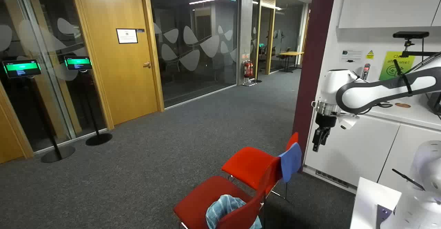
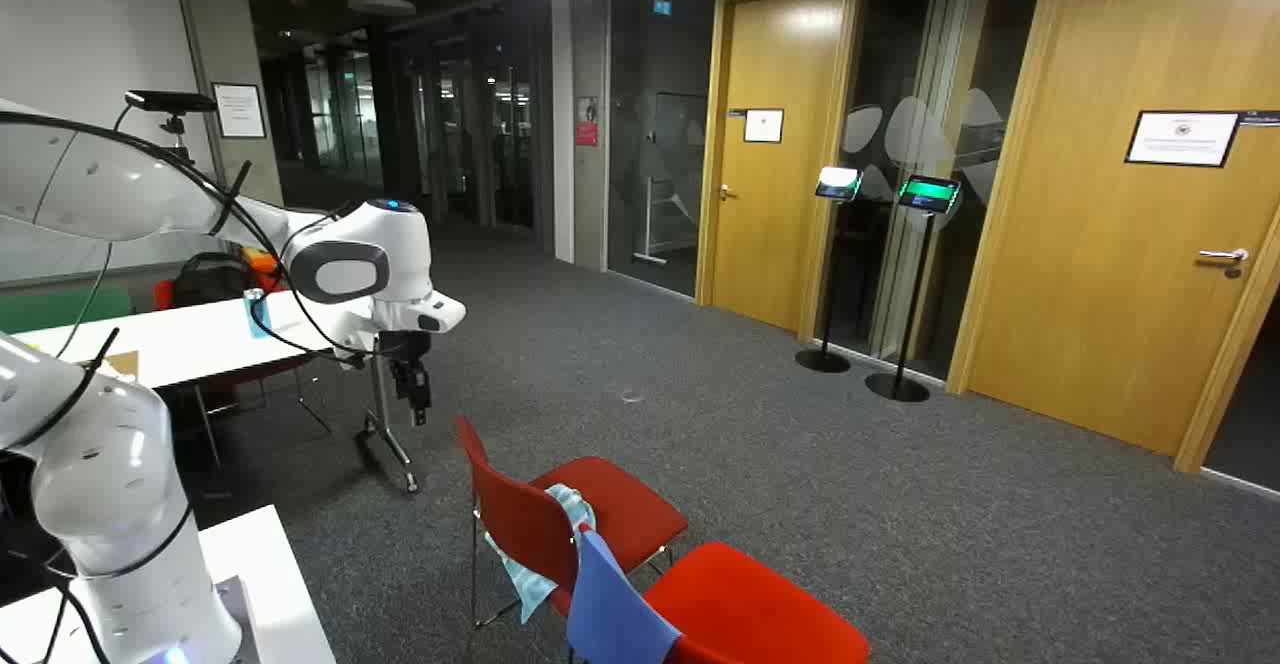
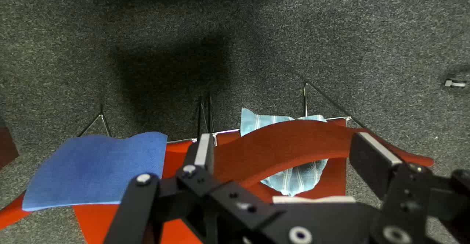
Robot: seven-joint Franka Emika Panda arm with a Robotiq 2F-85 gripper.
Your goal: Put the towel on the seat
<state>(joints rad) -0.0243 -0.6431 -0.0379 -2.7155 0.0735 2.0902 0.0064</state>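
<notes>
While a blue towel (image 3: 99, 170) is hanging over the back of the bright red chair (image 1: 253, 163) at the left of the wrist view, the first risk is probably lying in choice: the task is naming one towel, another is showing too, and nothing is settling which is wanted. If the blue one is being asked for, a shallow pinch could be slipping, because the cloth is lying close against the chair; a deep one could be clamping chair and cloth together and dragging both. Farther right, the pincer (image 3: 292, 149) is hovering with its jaws standing wide apart and holding nothing. The dark red backrest (image 3: 282, 144) is crossing the view between them, so a straight descent could be ending in a collision; the views are not showing clearly whether it is lying directly below. Appearing on both sides of that backrest, the striped towel (image 3: 295, 178) is resting bunched on the dark red seat (image 1: 203, 194), its tail hanging out behind. Since it is perhaps already meeting the task, a tug on that tail could be snagging it or pulling it off toward the floor (image 3: 330, 53).
</notes>
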